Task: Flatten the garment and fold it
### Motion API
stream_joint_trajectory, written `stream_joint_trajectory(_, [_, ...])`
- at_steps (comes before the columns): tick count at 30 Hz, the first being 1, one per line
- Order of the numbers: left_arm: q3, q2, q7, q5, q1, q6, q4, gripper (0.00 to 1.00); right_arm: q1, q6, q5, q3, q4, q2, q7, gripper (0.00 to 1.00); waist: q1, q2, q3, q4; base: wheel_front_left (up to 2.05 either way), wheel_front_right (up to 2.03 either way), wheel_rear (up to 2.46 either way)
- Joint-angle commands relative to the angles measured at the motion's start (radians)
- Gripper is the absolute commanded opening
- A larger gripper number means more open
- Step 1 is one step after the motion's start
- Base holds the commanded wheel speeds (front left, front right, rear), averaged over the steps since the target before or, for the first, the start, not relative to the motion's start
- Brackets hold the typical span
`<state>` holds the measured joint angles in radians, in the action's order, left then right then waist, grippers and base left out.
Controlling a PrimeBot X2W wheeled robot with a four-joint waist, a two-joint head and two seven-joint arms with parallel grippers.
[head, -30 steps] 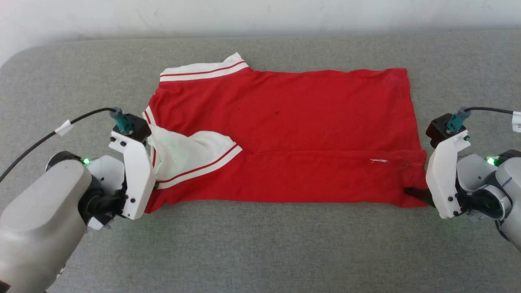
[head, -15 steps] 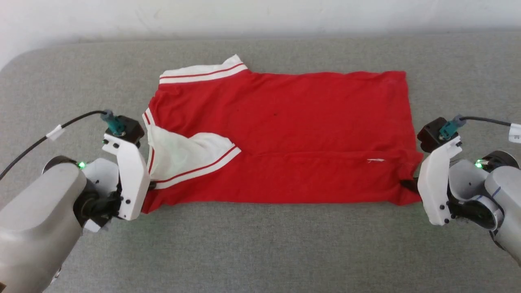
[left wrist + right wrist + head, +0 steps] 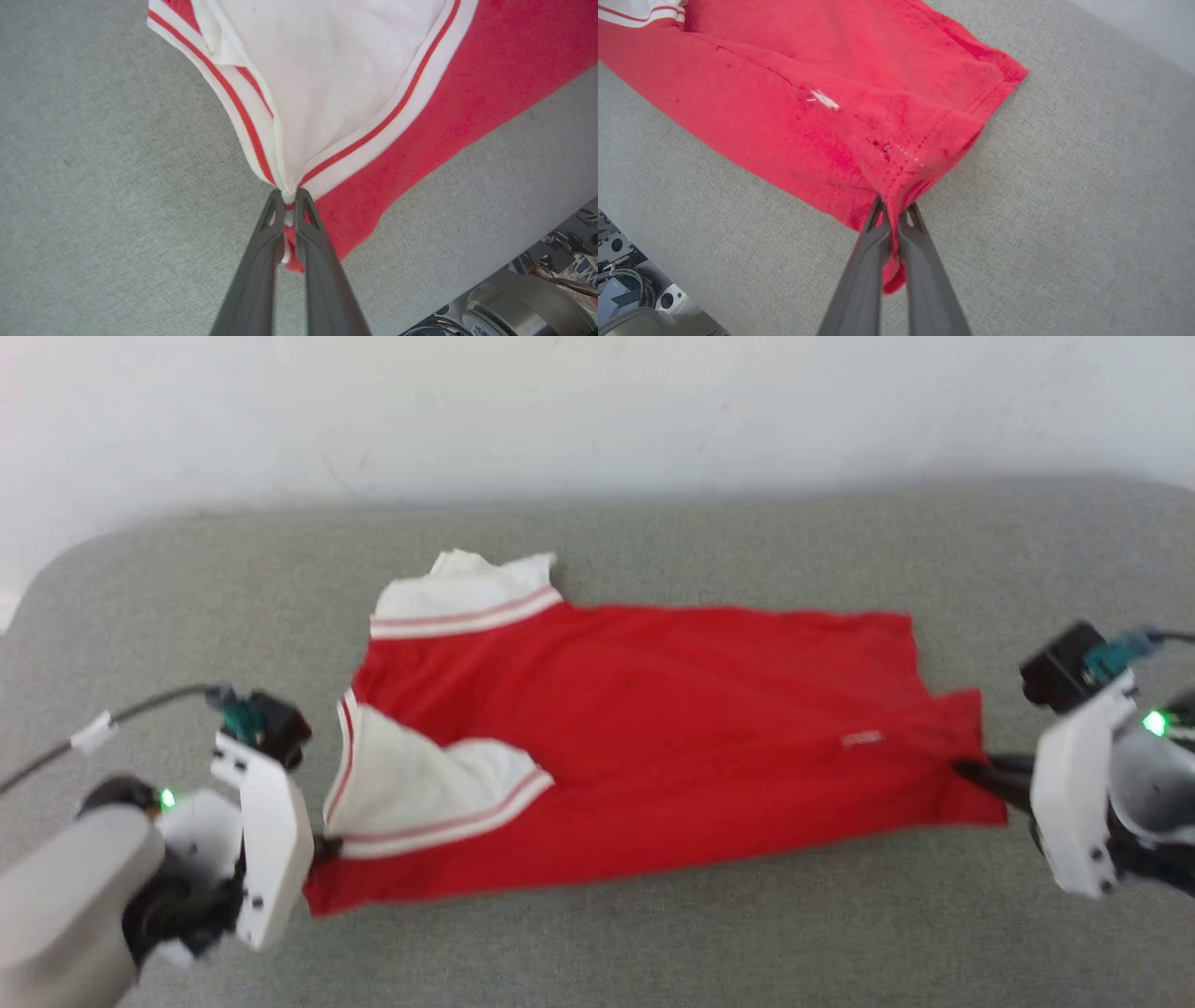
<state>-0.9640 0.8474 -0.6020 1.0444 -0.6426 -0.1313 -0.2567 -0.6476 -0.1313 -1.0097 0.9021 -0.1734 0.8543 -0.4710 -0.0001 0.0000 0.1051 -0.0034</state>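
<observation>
Red garment [image 3: 672, 709] lies part-folded lengthwise on the grey cushion [image 3: 597, 943] in head view, white sleeve [image 3: 420, 784] tucked on top. Left gripper [image 3: 327, 847] is at the sleeve end and right gripper [image 3: 971, 770] at the hem end, probably to drag the garment nearer.

Left wrist view: fingers [image 3: 261, 261] pinch striped trim [image 3: 369, 149] and red edge together.

Right wrist view: fingers [image 3: 868, 270] pinch the bunched hem corner [image 3: 901, 186], cloth drawn toward them.

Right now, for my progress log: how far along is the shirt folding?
Done: the garment lies spread on the grey cushion, one white sleeve turned in over the red. In hand: left gripper and right gripper each pinch a near corner, jaws shut. To do: the remaining folds; the far sleeve sticks out.
</observation>
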Motion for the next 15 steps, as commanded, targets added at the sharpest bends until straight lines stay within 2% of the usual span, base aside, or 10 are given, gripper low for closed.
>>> stream_joint_trajectory(1, [-0.007, 0.015, 0.008, 0.009, 0.035, 0.002, 0.020, 0.00, 0.031, 0.001, -0.010, -0.003, 0.016, 0.020, 0.006, 0.00, 0.0001, 0.0000, -0.025, 0.001, 0.00, 0.00, 0.00])
stream_joint_trajectory(5, [-0.019, 0.054, 0.027, 0.026, 0.114, 0.025, 0.097, 0.00, 0.108, 0.001, -0.024, -0.007, 0.066, 0.093, 0.000, 0.00, 0.0001, 0.0000, -0.043, 0.005, 0.00, 0.00, 0.00])
stream_joint_trajectory(9, [-0.030, 0.062, 0.044, 0.050, 0.182, 0.054, 0.138, 0.00, 0.182, 0.001, -0.030, -0.013, 0.082, 0.135, -0.010, 0.00, 0.0001, 0.0000, -0.042, 0.008, 0.00, 0.00, 0.00])
stream_joint_trajectory(12, [-0.040, 0.054, 0.058, 0.055, 0.213, 0.067, 0.134, 0.00, 0.219, 0.001, -0.013, -0.013, 0.065, 0.137, -0.016, 0.00, 0.0001, 0.0000, -0.031, 0.007, 0.00, 0.00, 0.00])
stream_joint_trajectory(15, [-0.041, 0.029, 0.071, 0.062, 0.222, 0.072, 0.105, 0.00, 0.244, 0.001, 0.011, -0.007, 0.027, 0.109, -0.018, 0.00, 0.0001, 0.0000, -0.014, 0.009, 0.00, 0.00, 0.00])
